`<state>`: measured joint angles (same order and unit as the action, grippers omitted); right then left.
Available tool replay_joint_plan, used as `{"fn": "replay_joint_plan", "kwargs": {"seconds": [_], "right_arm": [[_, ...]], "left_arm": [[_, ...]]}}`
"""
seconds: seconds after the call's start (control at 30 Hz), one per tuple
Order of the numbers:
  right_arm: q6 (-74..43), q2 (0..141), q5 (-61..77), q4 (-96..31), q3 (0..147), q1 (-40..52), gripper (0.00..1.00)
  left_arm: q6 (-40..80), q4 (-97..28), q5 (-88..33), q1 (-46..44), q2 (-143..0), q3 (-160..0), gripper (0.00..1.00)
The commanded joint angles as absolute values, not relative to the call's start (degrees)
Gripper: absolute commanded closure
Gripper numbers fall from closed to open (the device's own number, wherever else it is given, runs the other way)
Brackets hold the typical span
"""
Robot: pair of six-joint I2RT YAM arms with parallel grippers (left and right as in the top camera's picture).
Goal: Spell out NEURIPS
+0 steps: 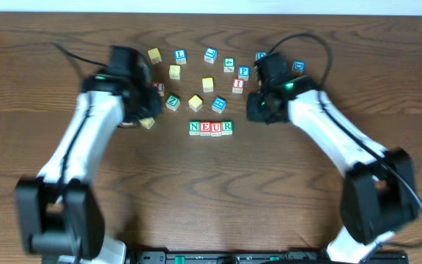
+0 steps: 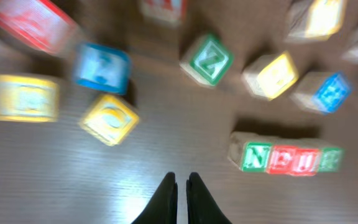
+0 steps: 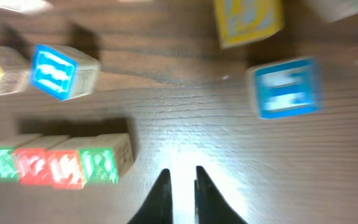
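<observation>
Four letters are down, I make it: the row [image 1: 211, 127] reads N, E, U, R, the blocks touching side by side near the middle of the table [image 1: 211, 191].

So which step are you on?

The fifth letter. I need the I [image 1: 238, 86], which sits loose up and to the right of the row, just below the P [image 1: 244, 72]. Neither is picked up yet.

What are the arms holding?

Nothing. The left gripper [image 2: 182, 177] has its fingers drawn almost together with bare wood under them, and the row [image 2: 284, 158] is off to its right. The right gripper [image 3: 182, 171] is much the same, a thin slit between its fingers and no block in it. Its camera has the R end of the row [image 3: 58, 165] just to the left.

Which arm do you send?

The right, I think. From overhead it sits beside the I and the P, while the left is over by the spare blocks on the far side.

And what does the move ask of you?

I spread the fingers first, since they are too close to take a block. Then I come down square over the I, grip it, and set it flush against the R without nudging the row. Both wrist views are blurred, so I want them to settle before I commit. I cannot pick out the S at this size.
</observation>
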<state>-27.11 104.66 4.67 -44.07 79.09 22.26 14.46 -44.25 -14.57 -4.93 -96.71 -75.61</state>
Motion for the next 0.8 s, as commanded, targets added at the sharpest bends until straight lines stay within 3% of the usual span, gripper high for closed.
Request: {"fn": "replay_joint_plan", "kwargs": {"seconds": [0.0,0.17,0.43,0.77], "right_arm": [[-22.31,98.35,4.71,-46.00,82.37,20.71,0.84],[-21.54,92.42,4.71,-47.11,83.15,20.08,0.66],[-21.56,88.44,5.32,-47.24,83.18,20.14,0.61],[-21.54,88.49,6.20,-47.99,83.15,20.34,0.54]], "left_arm": [[11.99,-47.29,-13.65,-1.37,-89.52,-80.68,0.92],[11.14,-48.18,-13.65,2.83,-80.12,-82.15,0.91],[10.92,-48.38,-13.63,5.85,-70.96,-82.11,0.91],[10.94,-50.37,-13.63,5.82,-71.83,-81.97,0.91]]}}
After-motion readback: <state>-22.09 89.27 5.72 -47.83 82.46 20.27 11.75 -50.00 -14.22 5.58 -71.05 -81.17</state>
